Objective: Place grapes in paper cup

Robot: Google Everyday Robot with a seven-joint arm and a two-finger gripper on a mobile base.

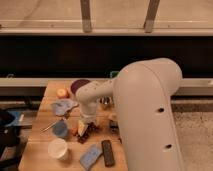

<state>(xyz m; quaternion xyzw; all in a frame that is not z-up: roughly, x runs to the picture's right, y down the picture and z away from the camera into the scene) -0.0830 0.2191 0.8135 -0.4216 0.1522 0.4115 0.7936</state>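
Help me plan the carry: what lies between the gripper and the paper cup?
Camera view: a small orange item on the table between the gripper, low at mid-table, and the paper cup; the blue cup stands just beside that line.
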